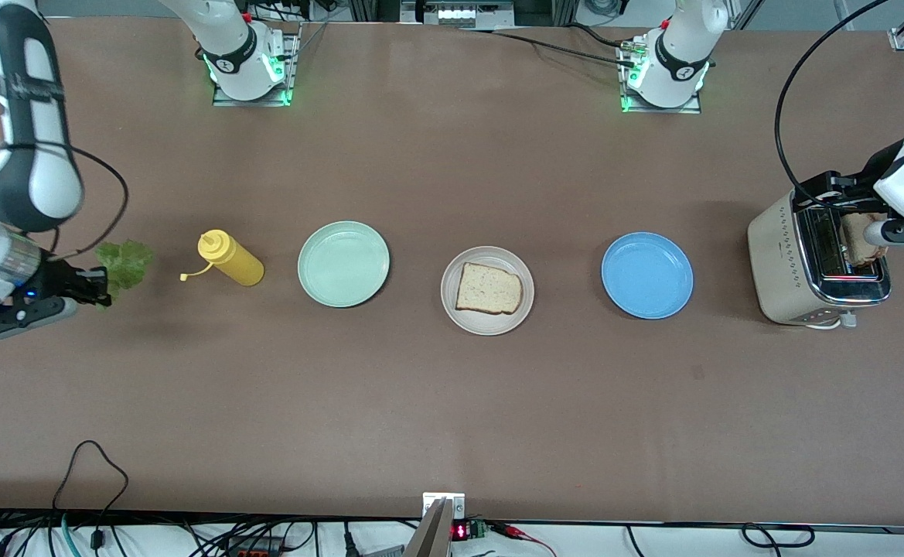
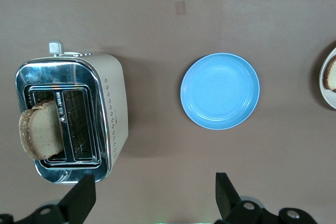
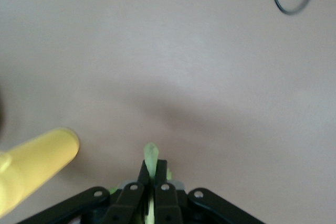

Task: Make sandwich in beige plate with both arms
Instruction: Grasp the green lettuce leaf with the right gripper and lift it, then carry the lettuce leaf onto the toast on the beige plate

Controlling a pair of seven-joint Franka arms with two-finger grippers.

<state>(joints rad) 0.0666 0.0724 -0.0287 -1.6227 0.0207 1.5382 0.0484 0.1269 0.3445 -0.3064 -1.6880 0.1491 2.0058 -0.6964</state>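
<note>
The beige plate [image 1: 527, 306] lies mid-table with one bread slice [image 1: 489, 289] on it; its edge [image 2: 326, 85] shows in the left wrist view. A second bread slice [image 1: 856, 236] [image 2: 40, 130] stands tilted in a slot of the toaster [image 1: 788, 263] [image 2: 113, 109]. My left gripper [image 1: 869, 213] [image 2: 153, 198] hangs open over the toaster, holding nothing. At the right arm's end of the table, my right gripper [image 1: 100, 288] [image 3: 154, 169] is shut on the crinkly green lettuce leaf [image 1: 125, 261] [image 3: 151, 155], beside the yellow bottle.
A yellow squeeze bottle [image 1: 232, 260] [image 3: 37, 166] stands upright between the lettuce and a mint green plate [image 1: 343, 263]. A blue plate [image 1: 647, 275] [image 2: 220, 91] sits between the beige plate and the toaster.
</note>
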